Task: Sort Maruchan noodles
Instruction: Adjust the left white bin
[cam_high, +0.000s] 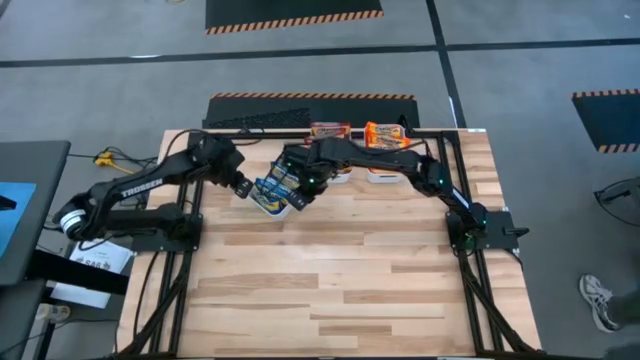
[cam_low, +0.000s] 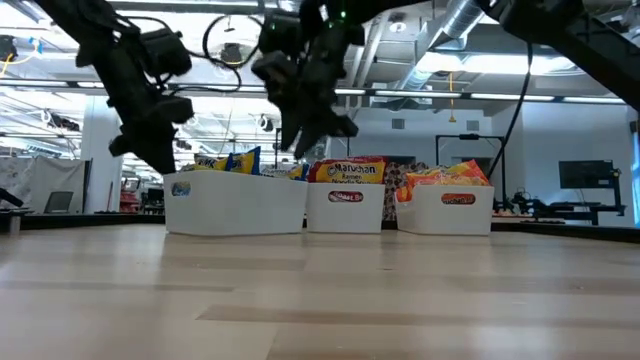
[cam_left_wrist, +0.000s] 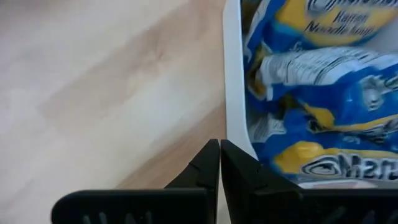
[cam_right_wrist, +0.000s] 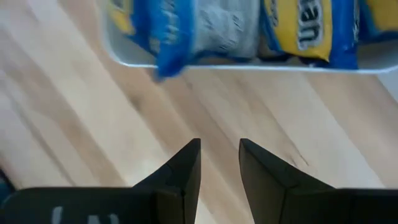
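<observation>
Three white bins stand in a row near the table's far edge. The left bin (cam_low: 235, 208) holds blue Maruchan packets (cam_high: 272, 188), the middle bin (cam_low: 345, 212) maroon ones (cam_low: 350, 170), and the right bin (cam_low: 455, 212) orange ones (cam_low: 445, 177). My left gripper (cam_high: 241, 188) is shut and empty, just over the blue bin's left end rim (cam_left_wrist: 235, 93). My right gripper (cam_right_wrist: 219, 152) is open and empty. It hovers above bare table on the near side of the blue bin (cam_right_wrist: 249, 64), with one blue packet (cam_right_wrist: 168, 43) drooping over that rim. My left gripper (cam_left_wrist: 219, 152) comes from above with shut fingertips right beside the blue bin's left end wall (cam_left_wrist: 239, 134). I cannot tell whether they touch it.
Most of the wooden tabletop (cam_high: 340, 290) lies bare toward the near edge. The right arm (cam_high: 400, 165) reaches across above the middle and right bins. A dark floor mat lies beyond the far edge, and a person's shoe (cam_high: 600, 300) shows on the floor at right.
</observation>
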